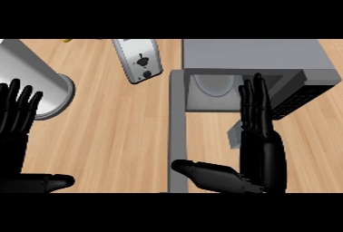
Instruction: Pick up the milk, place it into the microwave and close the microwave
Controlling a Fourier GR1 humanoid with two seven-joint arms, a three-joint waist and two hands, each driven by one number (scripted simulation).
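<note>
Head view: the microwave [258, 68] stands open, its door [178, 131] swung toward the robot. The milk [234, 136], a small grey carton, sits before its mouth, mostly hidden behind the right hand [262, 149], fingers straight. Far left, the left hand [17, 118] rests open

Light wooden counter [127, 131], evenly lit

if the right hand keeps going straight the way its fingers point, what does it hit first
Probably the microwave. The right hand is open, fingers straight and aimed up the view at the microwave's open cavity, where the round plate lies just left of the fingertips. Depth is unclear, so it may enter the opening rather than strike the body.
</note>
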